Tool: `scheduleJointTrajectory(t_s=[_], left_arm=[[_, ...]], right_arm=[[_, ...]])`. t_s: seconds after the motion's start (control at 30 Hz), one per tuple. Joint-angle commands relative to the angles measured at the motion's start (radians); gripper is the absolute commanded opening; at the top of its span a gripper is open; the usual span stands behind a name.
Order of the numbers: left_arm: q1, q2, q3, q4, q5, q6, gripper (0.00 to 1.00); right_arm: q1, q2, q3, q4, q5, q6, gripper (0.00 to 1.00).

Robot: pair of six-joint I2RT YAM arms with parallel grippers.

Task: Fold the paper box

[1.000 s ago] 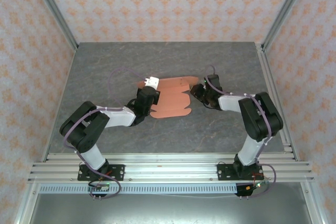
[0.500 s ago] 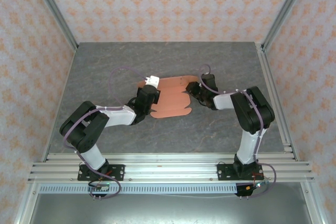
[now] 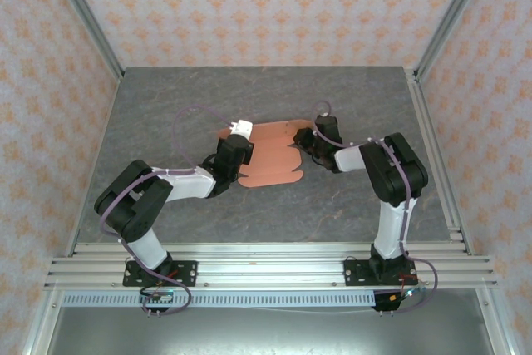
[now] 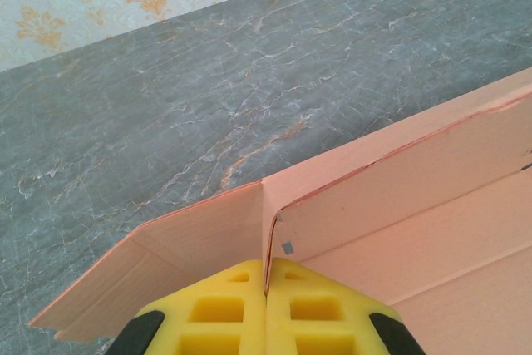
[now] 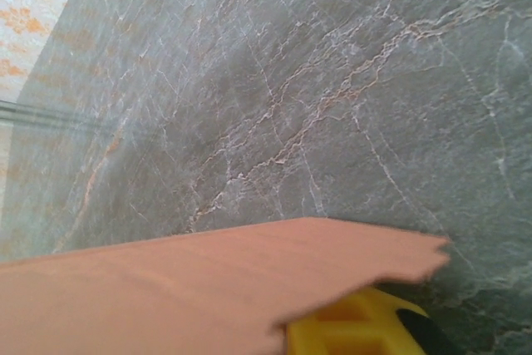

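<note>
The paper box (image 3: 270, 155) is a salmon-orange card sheet, partly folded, lying mid-table. My left gripper (image 3: 236, 144) is at its left end. In the left wrist view the yellow pads (image 4: 237, 309) of my left gripper (image 4: 267, 276) are pressed together on an upright card flap (image 4: 268, 230), with box panels (image 4: 416, 172) spreading to both sides. My right gripper (image 3: 310, 140) is at the sheet's right edge. In the right wrist view a blurred card flap (image 5: 166, 288) lies over the jaws, and one yellow finger (image 5: 357, 326) shows beneath it. The other finger is hidden.
The grey marble tabletop (image 3: 183, 97) has free room behind, in front of and beside the sheet. Aluminium rails (image 3: 432, 147) run along the right side and the near edge (image 3: 266, 259). Patterned walls enclose the cell.
My right arm has swung left and brought its gripper against the sheet's right edge, under a flap. The left gripper has kept its hold and place.
</note>
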Motion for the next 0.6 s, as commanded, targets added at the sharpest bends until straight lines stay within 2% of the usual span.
scheduleJointTrajectory(t_s=[0.0, 0.13, 0.23, 0.57], left_arm=[[-0.005, 0.006, 0.015, -0.053, -0.02, 0.001, 0.0], [-0.005, 0.008, 0.018, -0.056, -0.014, -0.002, 0.0], [-0.005, 0.009, 0.019, -0.056, -0.01, -0.004, 0.0], [-0.005, 0.011, 0.029, -0.067, -0.007, -0.01, 0.0]], right_arm=[[0.02, -0.015, 0.021, 0.049, -0.013, -0.025, 0.13], [0.043, -0.031, 0.016, 0.059, -0.024, -0.061, 0.13], [0.053, -0.032, 0.017, 0.055, -0.019, -0.078, 0.21], [0.067, -0.038, 0.002, 0.11, -0.066, -0.085, 0.22]])
